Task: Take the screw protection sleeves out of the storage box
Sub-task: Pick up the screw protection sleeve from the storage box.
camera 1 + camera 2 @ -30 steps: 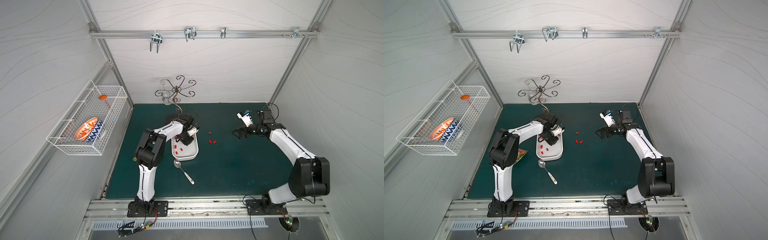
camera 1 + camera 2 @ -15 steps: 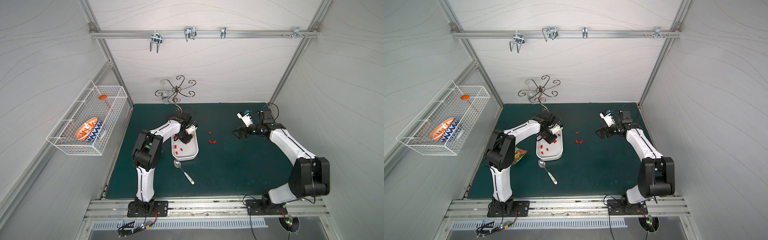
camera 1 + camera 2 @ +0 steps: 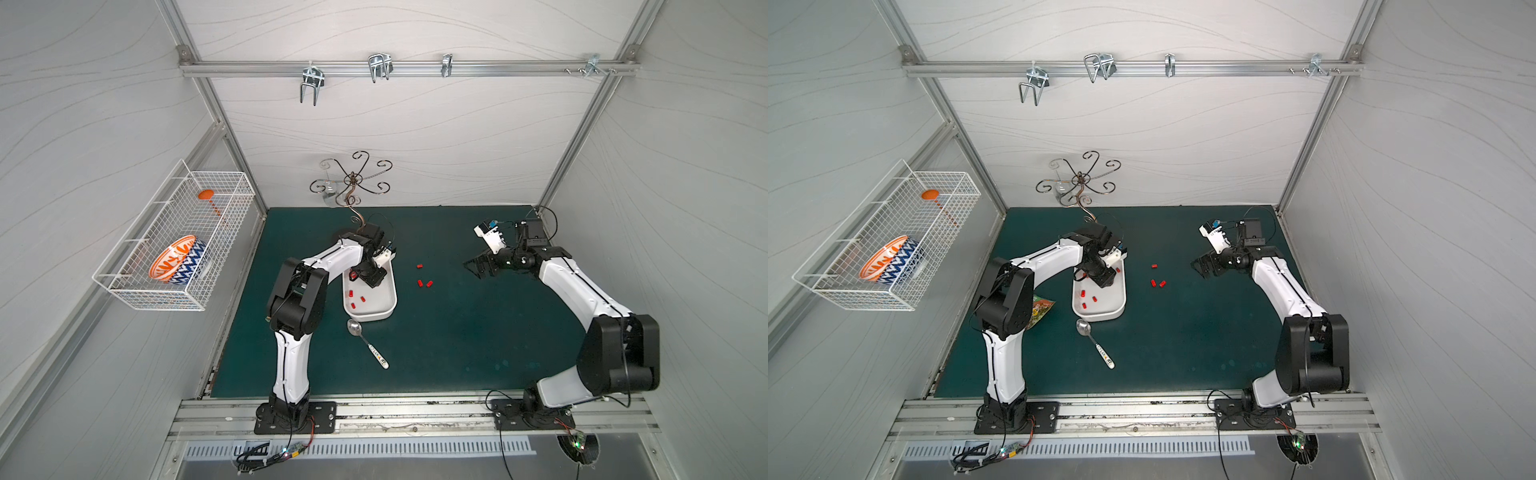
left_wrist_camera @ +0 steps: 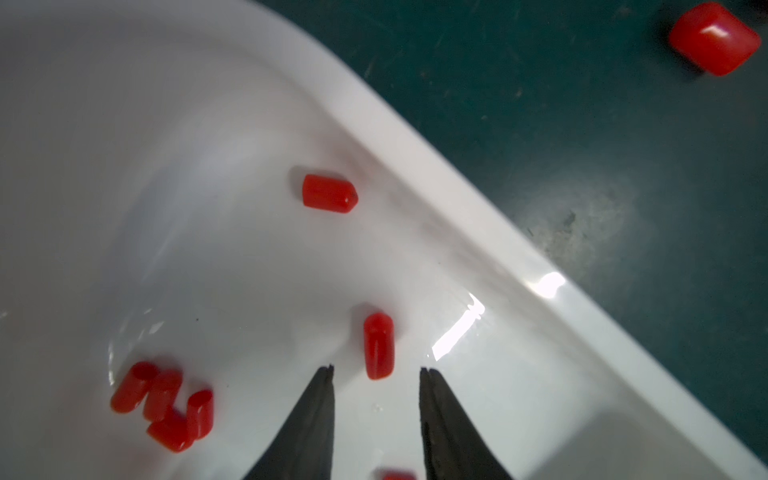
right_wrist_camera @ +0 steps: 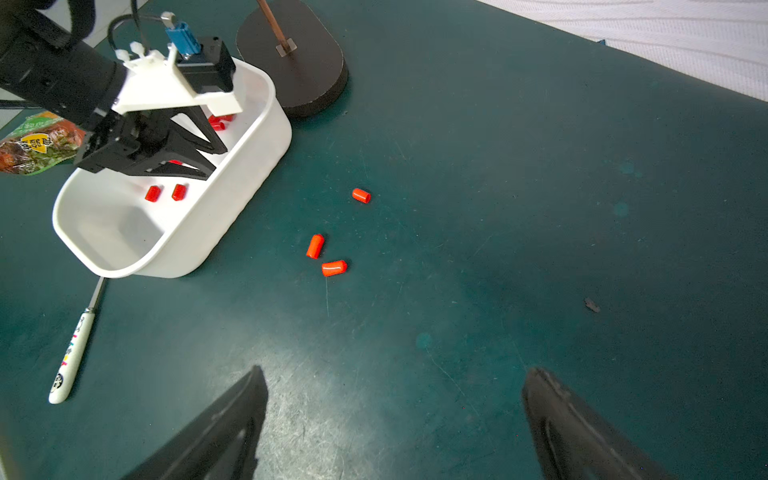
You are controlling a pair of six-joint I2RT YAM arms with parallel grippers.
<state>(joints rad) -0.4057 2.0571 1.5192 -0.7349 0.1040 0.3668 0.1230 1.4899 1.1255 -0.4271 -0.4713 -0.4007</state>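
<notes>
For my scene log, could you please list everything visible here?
sleeves: several, red, in box; three on mat beside it
box: one, white, on mat
spoon: one, metal, white handle, near box
packet: one, green-orange, by left arm
stand: one, dark metal, back of mat
basket: one, white wire, on side wall
bowl: one, orange-blue, in basket
hooks: several, metal, on top rail
mat: one, dark green, tabletop
left end effector: one, black, open, over box
right end effector: one, black, open, above mat
</notes>
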